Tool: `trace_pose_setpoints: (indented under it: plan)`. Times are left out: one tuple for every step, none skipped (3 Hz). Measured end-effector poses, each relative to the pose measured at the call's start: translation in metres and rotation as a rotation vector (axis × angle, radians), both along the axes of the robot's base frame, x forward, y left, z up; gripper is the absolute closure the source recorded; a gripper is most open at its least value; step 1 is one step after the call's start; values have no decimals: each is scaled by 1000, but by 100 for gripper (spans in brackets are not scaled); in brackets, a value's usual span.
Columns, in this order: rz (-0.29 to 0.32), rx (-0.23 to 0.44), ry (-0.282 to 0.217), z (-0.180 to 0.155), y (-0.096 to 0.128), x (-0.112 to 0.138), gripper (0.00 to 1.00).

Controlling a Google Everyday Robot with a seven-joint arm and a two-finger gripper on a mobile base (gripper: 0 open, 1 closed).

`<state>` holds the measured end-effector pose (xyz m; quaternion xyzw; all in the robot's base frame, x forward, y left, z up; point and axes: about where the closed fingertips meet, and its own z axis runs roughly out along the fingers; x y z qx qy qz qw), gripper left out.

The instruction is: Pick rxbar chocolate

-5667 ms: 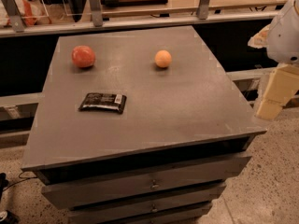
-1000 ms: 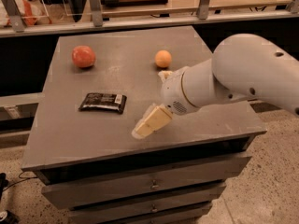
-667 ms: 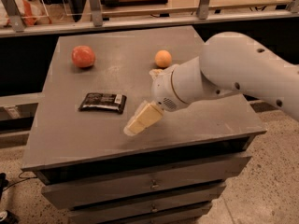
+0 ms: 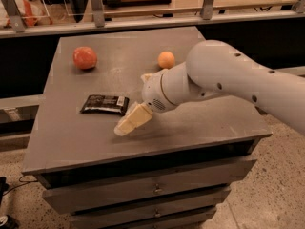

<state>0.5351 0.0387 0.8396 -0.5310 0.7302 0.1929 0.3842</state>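
Observation:
The rxbar chocolate (image 4: 105,104), a flat black wrapper with a white patch at its right end, lies on the grey cabinet top (image 4: 86,140), left of centre. My gripper (image 4: 125,126) comes in from the right on the white arm (image 4: 228,80). Its cream tip hangs just right of and in front of the bar, close to the bar's right end. It holds nothing that I can see.
A red fruit (image 4: 85,57) sits at the back left of the top and an orange fruit (image 4: 166,59) at the back centre. The cabinet has drawers (image 4: 152,190) below. A railing and shelf (image 4: 143,13) run behind it.
The arm has swung in from the right edge of view and moved left across the top, bringing the gripper close to the bar. The bar and the fruits have not moved.

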Motion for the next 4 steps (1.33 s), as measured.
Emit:
trace_pose_setpoints:
  plan:
    - [31, 49, 28, -10, 19, 19, 0]
    - [59, 74, 50, -19, 34, 34, 0]
    - [76, 98, 77, -27, 44, 42, 0]
    - [120, 116, 81, -19, 55, 43, 0]
